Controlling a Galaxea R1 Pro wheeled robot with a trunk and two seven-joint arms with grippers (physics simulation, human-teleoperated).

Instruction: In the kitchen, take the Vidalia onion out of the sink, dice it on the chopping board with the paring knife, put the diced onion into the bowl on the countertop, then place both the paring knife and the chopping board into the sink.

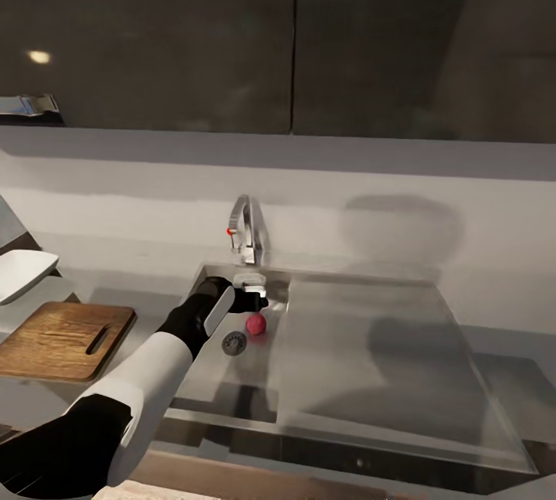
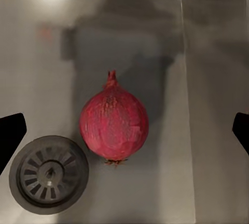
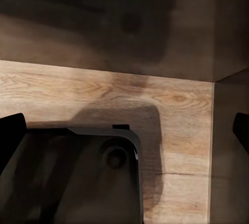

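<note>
The Vidalia onion [image 1: 255,323] is a small pinkish-red bulb lying on the floor of the grey steel sink [image 1: 363,361], beside the round drain [image 1: 234,342]. My left gripper [image 1: 255,295] hangs just above it, below the tap, open. In the left wrist view the onion [image 2: 114,125] sits between the two dark fingertips [image 2: 10,135], which stand wide apart and clear of it. The brown chopping board [image 1: 66,339] lies on the countertop [image 1: 131,287] left of the sink, with the white bowl [image 1: 23,274] behind it. The paring knife is out of view. My right gripper [image 3: 126,133] is open and holds nothing.
A curved chrome tap [image 1: 245,229] with a red knob rises at the sink's back edge, close over my left gripper. Dark wall cabinets [image 1: 293,36] hang above. The right wrist view looks down at wooden flooring [image 3: 104,89] and a dark part of the robot [image 3: 78,177].
</note>
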